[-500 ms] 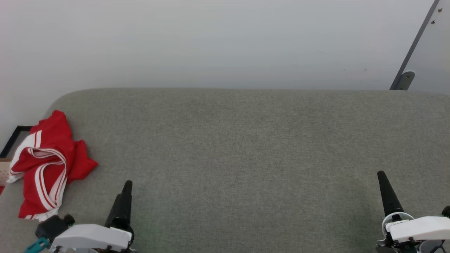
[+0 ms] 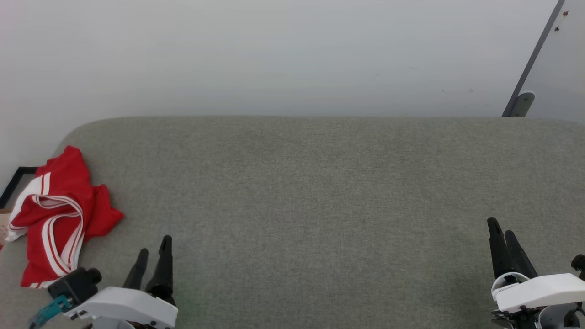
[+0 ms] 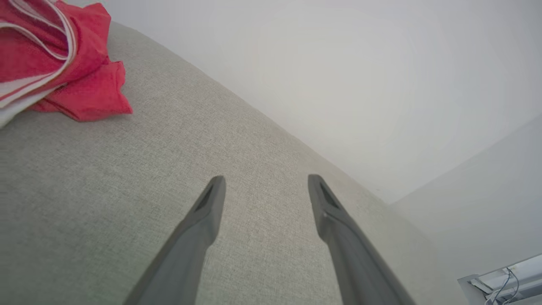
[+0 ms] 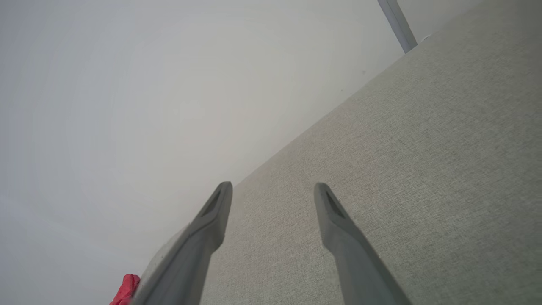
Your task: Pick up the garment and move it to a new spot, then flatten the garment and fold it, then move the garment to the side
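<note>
The garment [image 2: 59,214], a red jersey with white sleeves and red-white striped trim, lies crumpled at the far left of the grey cushioned surface [image 2: 320,192]; its print is hidden in the folds. The garment [image 3: 55,63] fills the upper left corner of the left wrist view, and a red scrap of the garment [image 4: 126,290] peeks in at the bottom of the right wrist view. My left gripper [image 2: 154,251] stands open just right of the jersey, apart from it and holding nothing. My right gripper [image 2: 501,227] is open and empty at the lower right.
A pale wall [image 2: 274,55] rises behind the cushion's back edge. A grey metal post [image 2: 530,68] slants at the upper right. A black frame [image 2: 13,183] sits off the cushion's left edge beside the jersey.
Both grippers turned so that two separate fingers now show on each. The camera shifted slightly, sliding the whole scene a little left and down.
</note>
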Controlling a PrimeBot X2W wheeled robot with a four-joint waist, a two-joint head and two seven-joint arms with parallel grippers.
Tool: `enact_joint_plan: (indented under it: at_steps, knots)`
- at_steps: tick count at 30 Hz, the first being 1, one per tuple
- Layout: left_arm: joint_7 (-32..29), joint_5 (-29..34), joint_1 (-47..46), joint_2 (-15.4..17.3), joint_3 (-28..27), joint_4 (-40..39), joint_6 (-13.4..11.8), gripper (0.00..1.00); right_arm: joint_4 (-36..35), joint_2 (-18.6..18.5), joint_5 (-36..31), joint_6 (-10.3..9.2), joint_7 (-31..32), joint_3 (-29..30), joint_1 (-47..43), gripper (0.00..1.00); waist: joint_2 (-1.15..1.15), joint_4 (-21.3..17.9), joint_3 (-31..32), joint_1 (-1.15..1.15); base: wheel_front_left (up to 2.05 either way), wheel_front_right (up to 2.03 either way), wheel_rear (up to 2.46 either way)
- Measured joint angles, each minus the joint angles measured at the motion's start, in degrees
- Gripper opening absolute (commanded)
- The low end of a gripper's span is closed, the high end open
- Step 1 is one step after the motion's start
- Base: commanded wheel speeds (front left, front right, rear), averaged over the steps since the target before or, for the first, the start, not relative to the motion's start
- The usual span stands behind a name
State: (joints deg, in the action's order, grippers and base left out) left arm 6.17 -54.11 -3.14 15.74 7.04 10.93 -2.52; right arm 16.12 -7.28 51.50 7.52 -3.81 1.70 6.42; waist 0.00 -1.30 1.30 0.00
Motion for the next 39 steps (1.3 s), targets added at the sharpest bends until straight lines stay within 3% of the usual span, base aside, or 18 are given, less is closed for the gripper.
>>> enact_joint_plan:
  at_steps: [12, 39]
  knots:
    - [1.92, 9.75, 0.02, 1.77, 0.2, -0.82, -0.2, 1.0, -0.47, -0.37, -9.55, 0.0, -1.03, 0.41, 0.39, 1.0, 0.0, -0.21, 0.01, 0.0, 0.0, 0.0, 0.0]
    - [5.5, 25.62, 1.36, 2.57, -1.48, -2.68, 0.25, 1.0, -2.42, -1.04, -22.88, 0.0, -3.08, 0.03, 0.63, 1.0, 0.0, -0.78, 0.36, 0.0, 0.0, 0.0, 0.0]
